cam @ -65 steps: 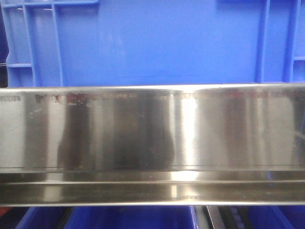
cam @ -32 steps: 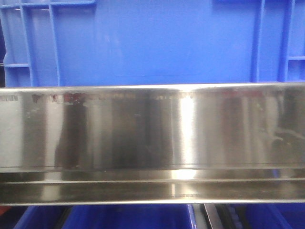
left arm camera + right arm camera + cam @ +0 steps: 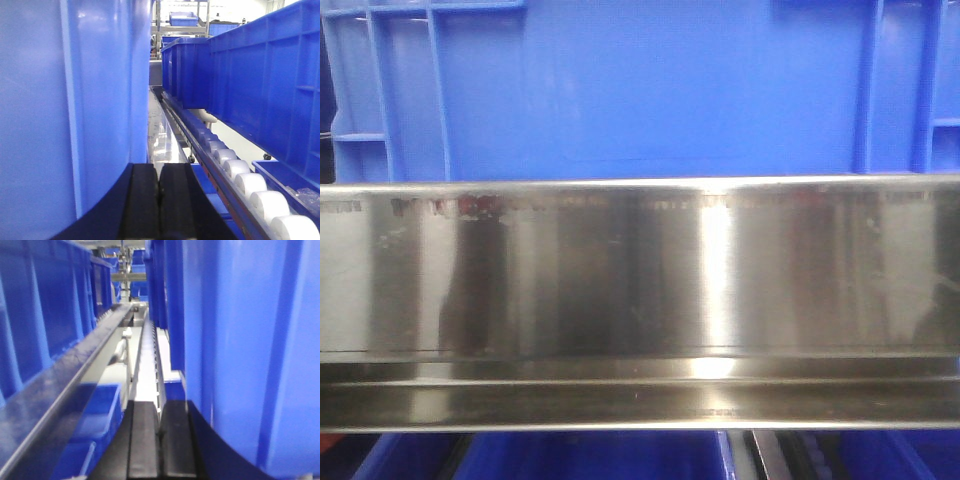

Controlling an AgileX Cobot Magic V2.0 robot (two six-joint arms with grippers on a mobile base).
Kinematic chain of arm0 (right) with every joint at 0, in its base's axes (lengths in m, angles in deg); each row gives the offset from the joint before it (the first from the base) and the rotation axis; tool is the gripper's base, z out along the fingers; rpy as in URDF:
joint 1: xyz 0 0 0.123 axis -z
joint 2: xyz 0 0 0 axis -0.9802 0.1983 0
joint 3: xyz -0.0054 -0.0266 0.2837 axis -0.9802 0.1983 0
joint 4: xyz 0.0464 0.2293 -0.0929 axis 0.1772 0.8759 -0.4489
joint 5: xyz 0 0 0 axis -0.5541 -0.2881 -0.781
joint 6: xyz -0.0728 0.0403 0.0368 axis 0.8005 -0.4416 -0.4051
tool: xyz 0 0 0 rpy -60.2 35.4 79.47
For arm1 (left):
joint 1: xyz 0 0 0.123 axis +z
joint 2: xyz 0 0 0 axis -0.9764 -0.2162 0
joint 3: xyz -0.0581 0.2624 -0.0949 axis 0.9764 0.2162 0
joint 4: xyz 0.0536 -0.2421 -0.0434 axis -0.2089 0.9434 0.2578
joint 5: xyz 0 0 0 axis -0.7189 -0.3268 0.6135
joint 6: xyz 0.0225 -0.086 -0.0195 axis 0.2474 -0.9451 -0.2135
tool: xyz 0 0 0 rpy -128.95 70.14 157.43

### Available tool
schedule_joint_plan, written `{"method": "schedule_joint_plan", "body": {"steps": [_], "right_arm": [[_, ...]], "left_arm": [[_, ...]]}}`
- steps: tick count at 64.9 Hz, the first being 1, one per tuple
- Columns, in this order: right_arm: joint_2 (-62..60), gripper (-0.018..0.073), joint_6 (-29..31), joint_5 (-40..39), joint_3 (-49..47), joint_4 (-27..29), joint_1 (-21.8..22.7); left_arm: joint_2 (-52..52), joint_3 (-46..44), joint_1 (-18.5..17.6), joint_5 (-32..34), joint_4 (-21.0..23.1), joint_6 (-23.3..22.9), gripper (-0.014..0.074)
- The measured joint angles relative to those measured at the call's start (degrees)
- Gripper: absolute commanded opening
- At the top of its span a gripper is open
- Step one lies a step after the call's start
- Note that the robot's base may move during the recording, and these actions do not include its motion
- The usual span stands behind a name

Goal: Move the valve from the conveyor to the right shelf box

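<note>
- Blue plastic crate (image 3: 640, 90) fills the top of my front view. A shiny steel shelf rail (image 3: 640, 300) runs across below it, so I am parked right up against the shelf.
- My left claw (image 3: 159, 200) has its black pads pressed together with nothing between them. It points along a row of white rollers (image 3: 250, 185) under more big blue bins (image 3: 260, 75).
- My right claw (image 3: 159, 440) is also closed and empty, next to a tall blue bin wall (image 3: 240, 340).
- I can't see the valve or the conveyor anywhere. I think both claws are tucked in for moving.

Factory warehouse: blue crates (image 3: 260, 85), roller racks (image 3: 240, 180), steel rail (image 3: 640, 290).
</note>
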Motion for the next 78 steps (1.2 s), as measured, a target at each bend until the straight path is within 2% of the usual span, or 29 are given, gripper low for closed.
{"method": "schedule_joint_plan", "body": {"steps": [7, 26, 38, 78], "right_arm": [[0.0, -0.0153, 0.0, -2.5, 0.9, -0.6, -0.7], [0.0, -0.0153, 0.0, -3.4, 1.1, -0.7, -1.0], [-0.1, -0.0153, -0.1, -8.0, 1.1, -0.7, -1.1], [-0.1, -0.0153, -0.1, -8.0, 1.1, -0.7, -1.1]], "left_arm": [[0.0, 0.0, 0.0, 0.0, 0.0, 0.0, -0.0111], [0.0, 0.0, 0.0, 0.0, 0.0, 0.0, -0.0111], [0.0, 0.0, 0.0, 0.0, 0.0, 0.0, -0.0111], [0.0, 0.0, 0.0, 0.0, 0.0, 0.0, -0.0111]]}}
